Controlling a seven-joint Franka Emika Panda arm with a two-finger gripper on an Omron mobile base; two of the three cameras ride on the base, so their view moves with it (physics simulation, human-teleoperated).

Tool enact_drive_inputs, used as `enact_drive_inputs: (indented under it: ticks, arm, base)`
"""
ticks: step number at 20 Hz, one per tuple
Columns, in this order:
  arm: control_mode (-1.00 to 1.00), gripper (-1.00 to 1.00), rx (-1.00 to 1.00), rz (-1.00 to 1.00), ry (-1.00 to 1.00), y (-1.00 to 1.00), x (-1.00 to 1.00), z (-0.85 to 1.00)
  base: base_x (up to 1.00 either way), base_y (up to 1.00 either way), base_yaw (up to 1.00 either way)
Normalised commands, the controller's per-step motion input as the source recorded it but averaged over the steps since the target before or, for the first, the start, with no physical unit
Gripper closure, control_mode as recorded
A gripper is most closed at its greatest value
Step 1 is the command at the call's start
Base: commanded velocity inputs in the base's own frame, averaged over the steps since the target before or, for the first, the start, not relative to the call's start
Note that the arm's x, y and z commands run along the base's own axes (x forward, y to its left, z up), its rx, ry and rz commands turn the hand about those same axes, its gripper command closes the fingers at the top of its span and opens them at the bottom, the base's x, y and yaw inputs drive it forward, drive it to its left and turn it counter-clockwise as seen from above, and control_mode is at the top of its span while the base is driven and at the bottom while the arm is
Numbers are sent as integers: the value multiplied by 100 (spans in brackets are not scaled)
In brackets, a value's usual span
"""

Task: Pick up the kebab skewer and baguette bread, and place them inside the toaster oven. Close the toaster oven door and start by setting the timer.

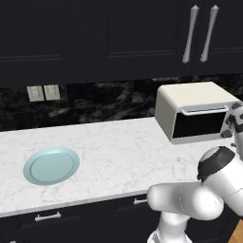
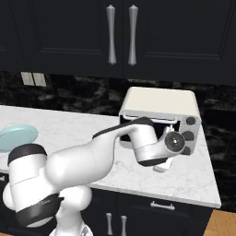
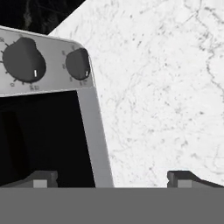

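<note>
The gripper (image 3: pixel 111 178), jaws wide apart and empty, hangs close at the front of the toaster oven (image 1: pixel 190 97) on the counter (image 1: pixel 118 152), whose dark knobs (image 3: pixel 24 59) lie just ahead and off to one side.

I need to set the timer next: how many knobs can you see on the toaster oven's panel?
3 in the right base view, on the toaster oven: one upper knob, one middle knob, one lowest knob, partly behind the arm. More may be hidden.
</note>
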Motion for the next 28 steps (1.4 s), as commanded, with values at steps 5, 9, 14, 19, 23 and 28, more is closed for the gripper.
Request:
enact_drive_inputs:
  ticks: [5,9,14,19,23,28]
  arm:
    - [-100,-100,4,34,-14,-14,4,8]
    - [-100,-100,0,25,-6,-23,15,0]
    - [-100,-100,1,6,-11,-33,12,0]
    - [-100,-100,2,-4,-19,-12,17,-2]
    - [-100,-100,9,-8,-22,-1,16,-18]
    - [-100,-100,0,-6,-16,-2,31,0]
  base:
    - [0,0,0]
    - [0,0,0]
    - [0,0,0]
    - [0,0,0]
    - [0,0,0]
    - [0,0,0]
